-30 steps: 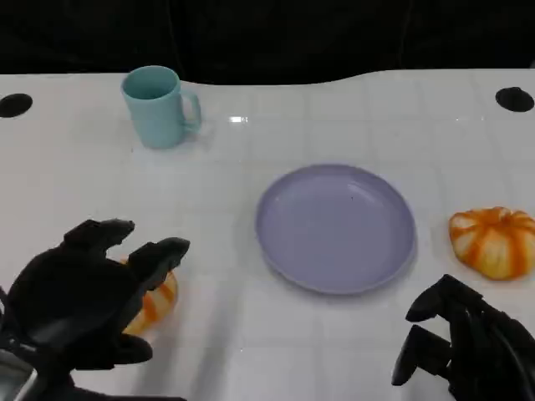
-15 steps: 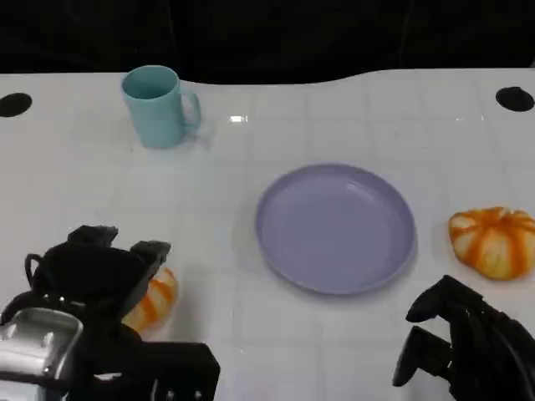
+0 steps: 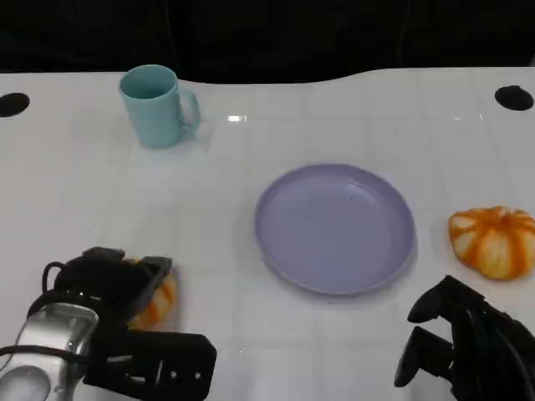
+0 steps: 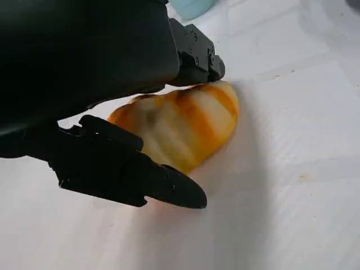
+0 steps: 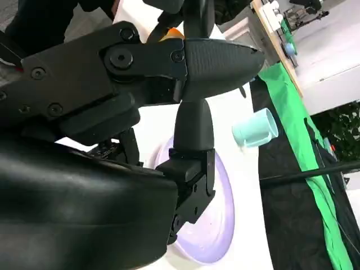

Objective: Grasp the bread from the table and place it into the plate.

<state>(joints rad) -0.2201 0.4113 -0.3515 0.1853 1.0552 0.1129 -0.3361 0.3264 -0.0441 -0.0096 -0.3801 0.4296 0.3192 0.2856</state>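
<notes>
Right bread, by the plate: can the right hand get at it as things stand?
Probably yes. The right hand hangs just near of the right bread, with bare table between them. The plate lies off to one side, not in the way.

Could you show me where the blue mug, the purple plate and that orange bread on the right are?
blue mug [image 3: 152, 107]: head view, on the side of its body.
purple plate [image 3: 334, 227]: head view, on its bare inner floor.
orange bread [image 3: 493, 241]: head view, on its striped top, right of the plate.
</notes>
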